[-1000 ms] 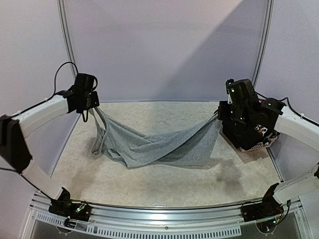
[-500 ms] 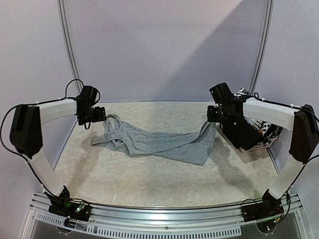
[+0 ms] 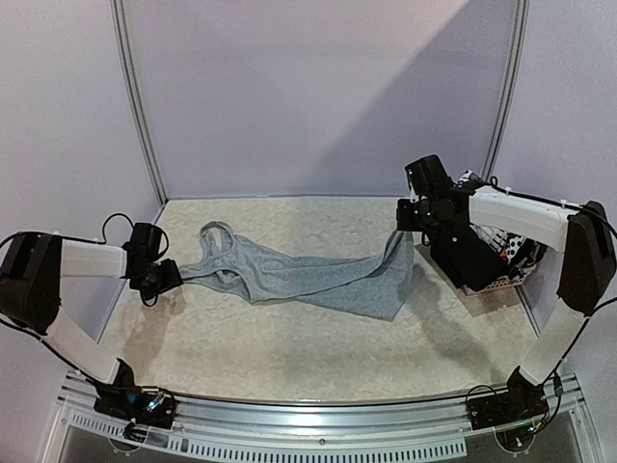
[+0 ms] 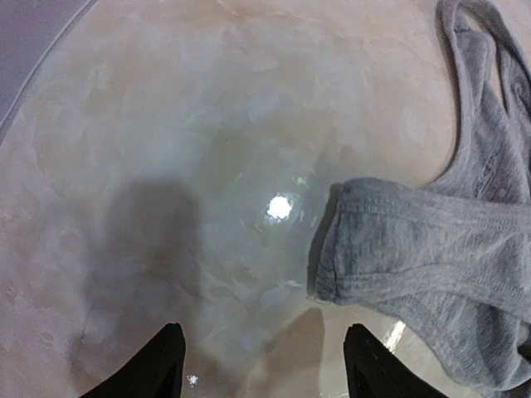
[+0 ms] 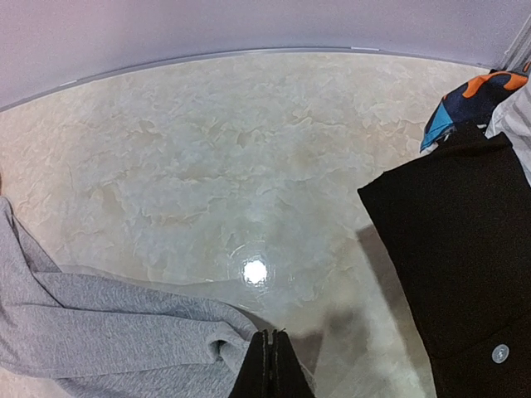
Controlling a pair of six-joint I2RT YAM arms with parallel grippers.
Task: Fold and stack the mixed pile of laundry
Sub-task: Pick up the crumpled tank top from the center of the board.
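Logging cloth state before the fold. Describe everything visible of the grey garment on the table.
The grey garment looks like soft heathered knit with stitched hems and looped straps at its left end. It lies creased and mostly flat across the table, stretched left to right. Its right corner is lifted, pinched in the shut right gripper. The left gripper is open just short of a hemmed edge, not holding it.

We hold our left arm low and stretched sideways, the left gripper (image 4: 261, 365) with its fingers parted. Our right arm reaches higher, elbow bent, the right gripper (image 5: 270, 365) seemingly pinched fully together.
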